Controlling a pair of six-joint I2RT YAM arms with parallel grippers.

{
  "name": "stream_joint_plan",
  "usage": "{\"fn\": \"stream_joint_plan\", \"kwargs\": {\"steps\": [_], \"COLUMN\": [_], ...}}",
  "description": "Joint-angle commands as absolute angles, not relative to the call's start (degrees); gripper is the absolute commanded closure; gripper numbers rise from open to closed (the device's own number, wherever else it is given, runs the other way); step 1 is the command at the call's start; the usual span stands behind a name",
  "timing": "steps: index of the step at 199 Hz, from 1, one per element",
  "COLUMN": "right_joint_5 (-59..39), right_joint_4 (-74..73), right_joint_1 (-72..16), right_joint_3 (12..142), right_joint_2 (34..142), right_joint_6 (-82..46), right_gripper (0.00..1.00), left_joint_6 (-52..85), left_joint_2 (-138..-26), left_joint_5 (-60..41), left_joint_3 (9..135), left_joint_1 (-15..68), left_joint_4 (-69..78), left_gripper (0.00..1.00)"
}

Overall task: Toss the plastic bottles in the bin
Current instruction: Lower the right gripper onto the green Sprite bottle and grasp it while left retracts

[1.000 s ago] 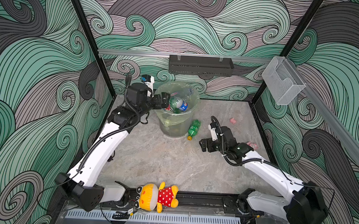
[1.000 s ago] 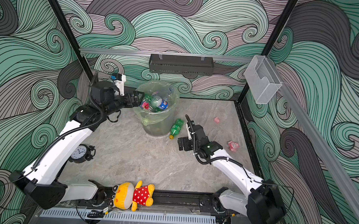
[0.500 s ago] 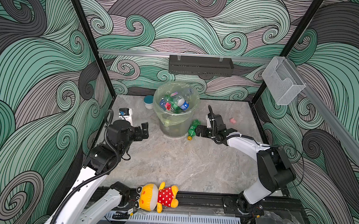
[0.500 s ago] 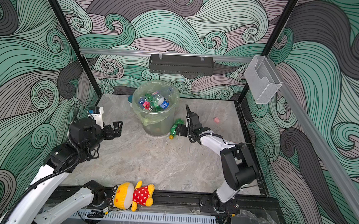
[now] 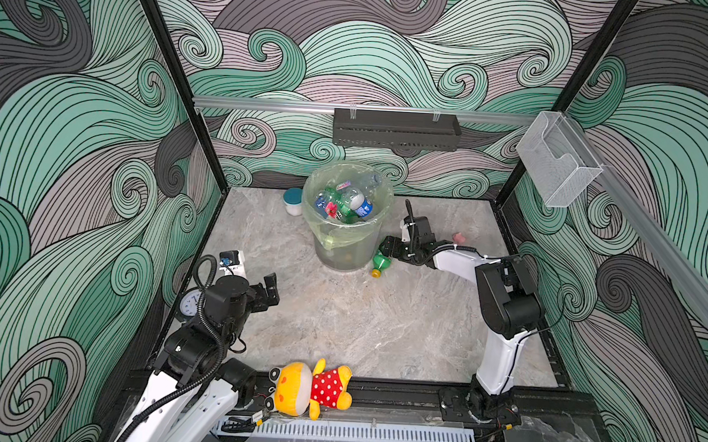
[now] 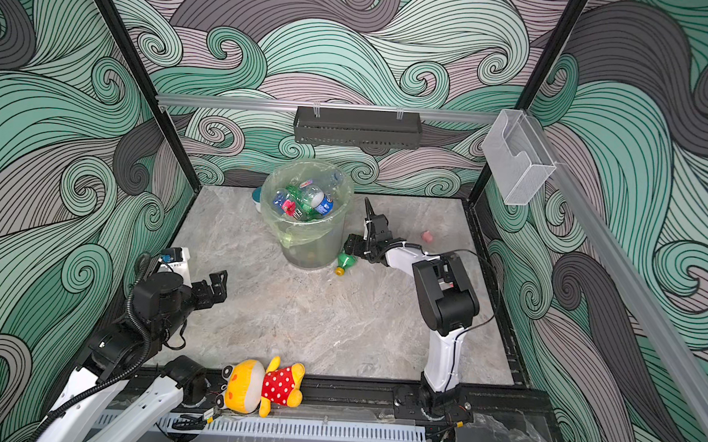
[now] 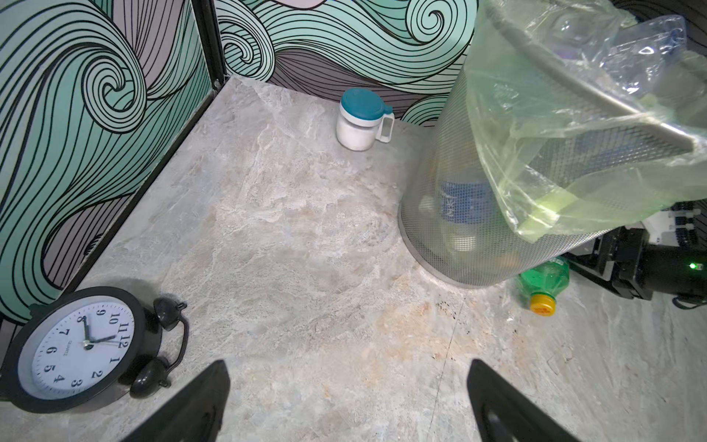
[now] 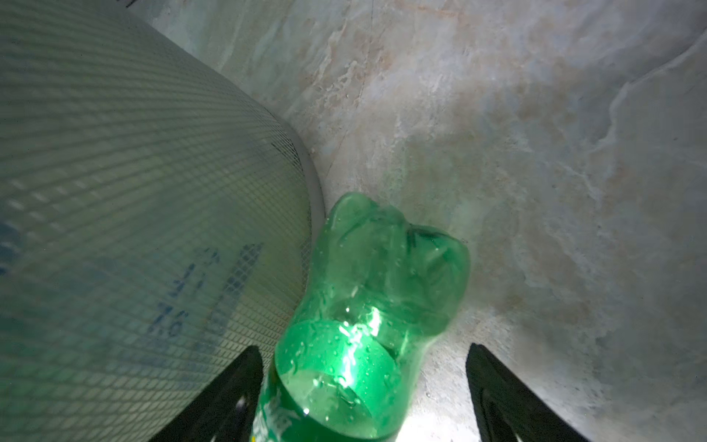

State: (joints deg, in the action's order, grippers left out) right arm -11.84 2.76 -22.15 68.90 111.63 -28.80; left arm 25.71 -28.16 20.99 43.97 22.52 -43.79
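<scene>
Green bottle [image 5: 382, 260] is lying on the desk [image 5: 338, 325], touching the bin [image 5: 344, 250] at its 4 o'clock, cap pointing 7 o'clock. Right fingers [image 8: 229, 390] are straddling its base end, apart, not clamped yet. Left fingers [image 7: 199, 402] are hanging wide apart, way off at 8 o'clock.

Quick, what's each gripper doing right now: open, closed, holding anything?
Left gripper: open, holding nothing.
Right gripper: open around the green bottle lying beside the bin, not clamped on it yet.
</scene>
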Motion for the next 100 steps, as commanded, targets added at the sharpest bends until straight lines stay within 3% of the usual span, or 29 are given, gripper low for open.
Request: {"fn": "stream_joint_plan", "kwargs": {"steps": [1,31,78,100], "right_joint_5": [-11.9,-11.4,-10.2,-8.9], "right_joint_4": [4.6,5.5,8.3,9.9], "right_joint_1": [-22.1,-22.1,-22.1,-22.1], "right_joint_3": [69.2,68.5,66.9,65.6], "right_joint_2": [113.0,113.8,112.4,110.7], "right_joint_6": [-29.6,-29.2,-26.4,-24.9], "right_gripper": [0.17,0.20,0.36,0.38], "left_joint_6": [25.9,25.7,26.0,26.2], "left_joint_2": [-28.9,-29.8,-29.7,-29.8], "left_joint_5": [22.7,22.7,22.8,23.0], "left_joint_3": [44.4,44.3,43.7,43.7], "left_joint_1": [22.1,22.1,22.1,22.1], "left_joint_4": [-45.2,-44.8,-44.8,-44.8], "left_gripper": [0.01,0.01,0.01,0.01]}}
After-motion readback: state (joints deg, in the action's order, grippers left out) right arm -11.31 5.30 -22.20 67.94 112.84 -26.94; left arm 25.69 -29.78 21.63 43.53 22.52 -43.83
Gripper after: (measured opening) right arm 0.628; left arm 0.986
